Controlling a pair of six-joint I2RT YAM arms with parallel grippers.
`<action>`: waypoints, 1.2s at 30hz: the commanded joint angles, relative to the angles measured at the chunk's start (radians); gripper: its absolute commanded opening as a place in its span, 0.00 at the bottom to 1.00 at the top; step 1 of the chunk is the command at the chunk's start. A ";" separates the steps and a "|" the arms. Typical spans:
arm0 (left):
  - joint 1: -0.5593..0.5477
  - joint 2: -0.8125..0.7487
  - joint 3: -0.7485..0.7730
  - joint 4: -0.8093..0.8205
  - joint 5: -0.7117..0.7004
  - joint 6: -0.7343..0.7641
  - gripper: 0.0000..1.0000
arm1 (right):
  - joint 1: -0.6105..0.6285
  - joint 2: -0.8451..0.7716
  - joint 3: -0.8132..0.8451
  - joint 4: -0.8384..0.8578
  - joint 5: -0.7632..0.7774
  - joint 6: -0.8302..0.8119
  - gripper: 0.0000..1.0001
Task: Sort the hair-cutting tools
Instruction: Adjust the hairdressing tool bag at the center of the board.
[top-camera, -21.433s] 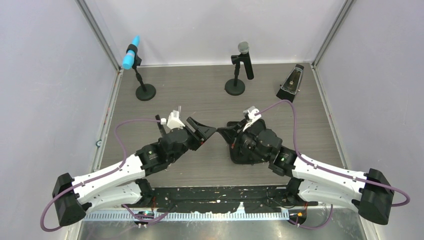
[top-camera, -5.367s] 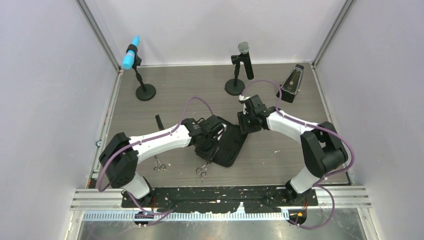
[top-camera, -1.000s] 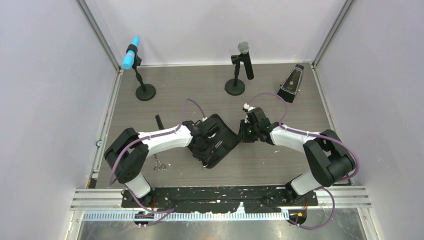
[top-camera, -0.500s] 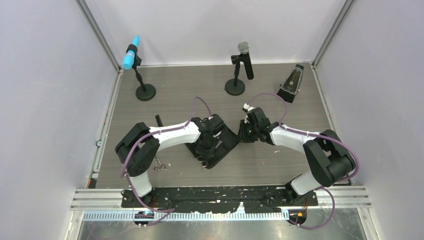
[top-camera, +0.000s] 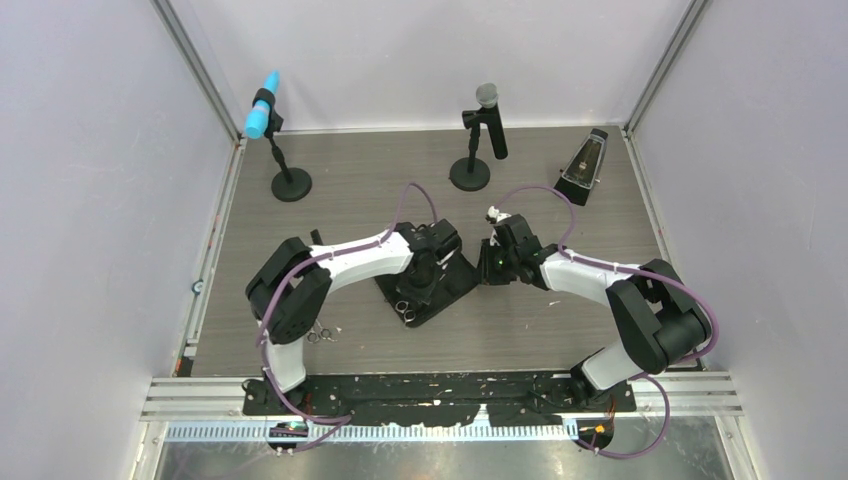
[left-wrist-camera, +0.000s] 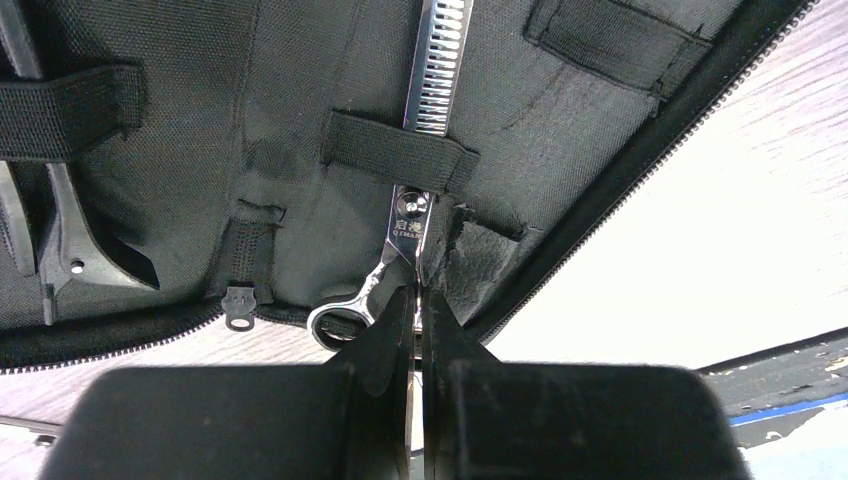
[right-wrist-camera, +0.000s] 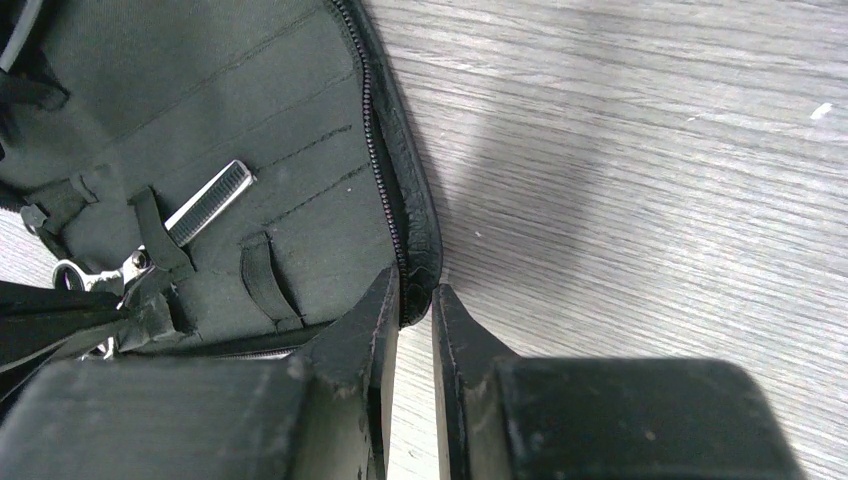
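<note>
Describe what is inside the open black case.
In the case, silver scissors lie under an elastic strap, their handle pinched by the left gripper. The strap covers part of the blades.

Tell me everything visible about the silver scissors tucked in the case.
Polished-metal silver scissors with a toothed blade, pivot screw and round finger ring. They lie flat inside the open black case, blade slid under an elastic strap. The left gripper has its fingers pinched shut on the handle below the pivot.
</note>
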 joint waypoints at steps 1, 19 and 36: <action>0.001 0.030 0.091 0.048 -0.003 0.102 0.00 | 0.010 -0.010 0.002 0.024 -0.040 -0.005 0.19; 0.001 -0.007 0.024 0.119 0.005 0.355 0.00 | 0.020 -0.097 0.012 -0.003 -0.039 -0.044 0.23; -0.008 -0.121 -0.111 0.148 0.030 0.429 0.13 | 0.020 -0.186 0.049 -0.081 0.025 -0.059 0.53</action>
